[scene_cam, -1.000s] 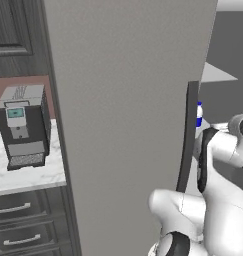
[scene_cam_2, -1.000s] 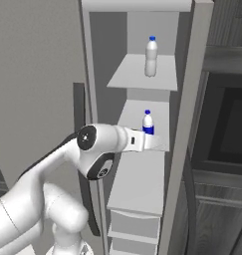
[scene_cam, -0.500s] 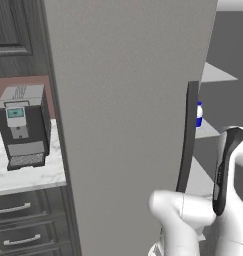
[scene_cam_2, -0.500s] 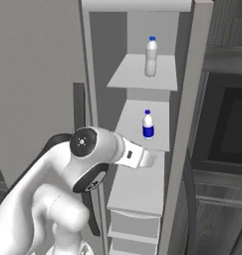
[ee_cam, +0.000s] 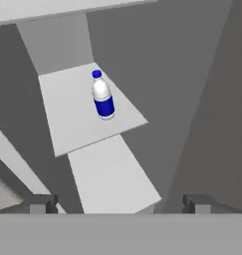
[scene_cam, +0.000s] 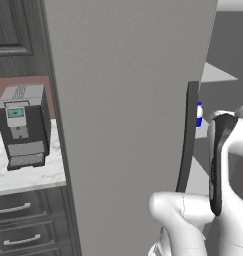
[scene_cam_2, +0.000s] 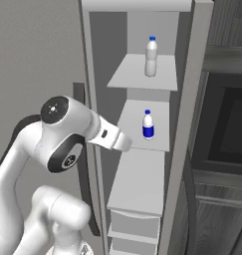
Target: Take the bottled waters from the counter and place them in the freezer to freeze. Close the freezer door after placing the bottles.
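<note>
I see the tool (ee_cam: 117,203) released, jaws wide apart and empty, at frame bottom; the blue-banded bottle (ee_cam: 102,96) stands upright on the freezer shelf (ee_cam: 67,107), upper centre.

In the left base view the neighbouring door's handle hides part of the blue-banded bottle (scene_cam: 199,114). The arm covers the door handle (scene_cam_2: 82,149) in the right base view.

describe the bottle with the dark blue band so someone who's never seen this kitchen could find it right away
Look into the open freezer, the tall grey unit beside the dark oven, and find its white shelves. The bottle with the dark blue band stands upright on the middle shelf. The other bottle, one shelf higher, is pale all over with no blue band.
</note>
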Motion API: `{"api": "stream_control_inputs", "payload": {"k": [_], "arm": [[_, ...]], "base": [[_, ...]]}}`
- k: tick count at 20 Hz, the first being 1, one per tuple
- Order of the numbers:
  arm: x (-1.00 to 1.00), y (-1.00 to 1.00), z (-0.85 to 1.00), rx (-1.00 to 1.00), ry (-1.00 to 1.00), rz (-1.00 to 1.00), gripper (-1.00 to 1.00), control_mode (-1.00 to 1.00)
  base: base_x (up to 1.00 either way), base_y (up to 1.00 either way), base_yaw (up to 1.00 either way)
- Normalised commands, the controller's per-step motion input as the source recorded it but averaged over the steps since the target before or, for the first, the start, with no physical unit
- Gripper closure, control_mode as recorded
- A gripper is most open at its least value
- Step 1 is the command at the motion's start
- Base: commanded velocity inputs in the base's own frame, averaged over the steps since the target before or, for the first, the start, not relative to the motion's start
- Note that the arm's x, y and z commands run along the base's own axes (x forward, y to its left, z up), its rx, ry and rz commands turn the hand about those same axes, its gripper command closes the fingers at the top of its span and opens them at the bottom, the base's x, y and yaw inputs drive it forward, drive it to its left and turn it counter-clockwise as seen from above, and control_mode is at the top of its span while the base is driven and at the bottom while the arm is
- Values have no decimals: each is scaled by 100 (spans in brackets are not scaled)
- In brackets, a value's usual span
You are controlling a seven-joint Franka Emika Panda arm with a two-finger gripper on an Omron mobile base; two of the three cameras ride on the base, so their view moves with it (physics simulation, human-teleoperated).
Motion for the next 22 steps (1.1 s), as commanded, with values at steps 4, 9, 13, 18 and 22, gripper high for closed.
{"api": "stream_control_inputs", "payload": {"k": [4,9,13,18,22], "arm": [[-51,0,0,40,-12,-6,-100,-100],[-38,14,9,31,-4,-3,-100,-100],[-2,37,20,-4,17,-1,-100,-100],[-6,36,-1,-6,26,-5,-100,-100],[-38,21,-11,1,11,-2,-100,-100]], "base": [[0,0,0],[0,0,0],[0,0,0],[0,0,0],[0,0,0]]}}
